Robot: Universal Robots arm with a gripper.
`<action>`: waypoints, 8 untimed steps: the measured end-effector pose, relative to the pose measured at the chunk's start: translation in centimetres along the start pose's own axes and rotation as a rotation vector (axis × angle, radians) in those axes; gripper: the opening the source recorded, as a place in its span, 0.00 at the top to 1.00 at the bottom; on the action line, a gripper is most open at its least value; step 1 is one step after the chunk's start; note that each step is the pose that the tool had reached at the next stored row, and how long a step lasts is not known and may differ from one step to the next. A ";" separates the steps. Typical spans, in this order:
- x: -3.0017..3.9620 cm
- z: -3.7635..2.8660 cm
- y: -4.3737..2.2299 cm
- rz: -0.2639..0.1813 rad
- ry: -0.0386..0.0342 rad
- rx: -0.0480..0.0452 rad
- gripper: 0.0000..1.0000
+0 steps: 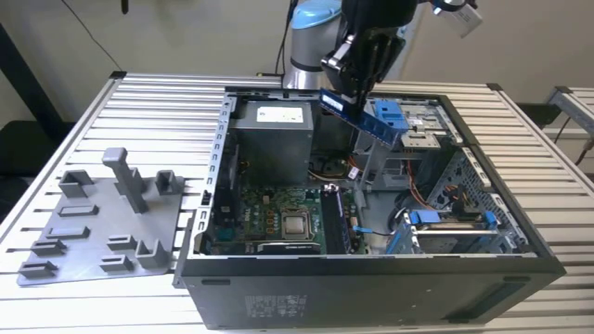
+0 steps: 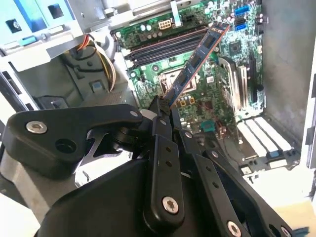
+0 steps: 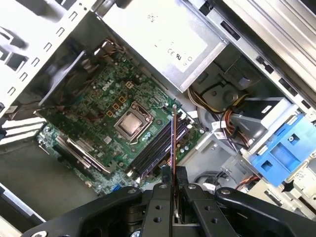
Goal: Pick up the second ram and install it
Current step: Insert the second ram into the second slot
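The open computer case (image 1: 371,289) fills the lower right of the exterior view, its dark front wall closest to the lens, on a slatted table (image 1: 149,97). A grey holder tray (image 1: 93,236) lies at the lower left, just beside the case. In the upper middle the gripper (image 1: 350,92) hangs above the case interior, clamped near the middle of the second ram (image 1: 373,124). The stick slants down toward the right, clear of the motherboard (image 1: 278,209). In the first wrist view it juts edge-on from the pinched fingertips, with the memory slots (image 3: 155,148) behind it.
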State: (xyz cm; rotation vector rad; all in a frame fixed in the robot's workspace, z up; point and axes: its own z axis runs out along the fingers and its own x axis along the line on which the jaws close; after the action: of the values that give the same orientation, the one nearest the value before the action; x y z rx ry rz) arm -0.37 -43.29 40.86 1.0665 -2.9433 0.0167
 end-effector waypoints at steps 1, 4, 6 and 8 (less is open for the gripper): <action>0.00 0.00 0.00 0.012 0.0002 -0.0002 0.86; -0.01 0.03 -0.01 0.046 0.0004 -0.0006 0.86; -0.01 0.04 -0.01 0.071 0.0006 -0.0009 0.86; -0.01 0.08 -0.01 0.096 0.0007 -0.0014 0.86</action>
State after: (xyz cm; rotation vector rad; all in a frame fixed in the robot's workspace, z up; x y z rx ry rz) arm -0.35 -43.28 40.78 0.9244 -2.9904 0.0158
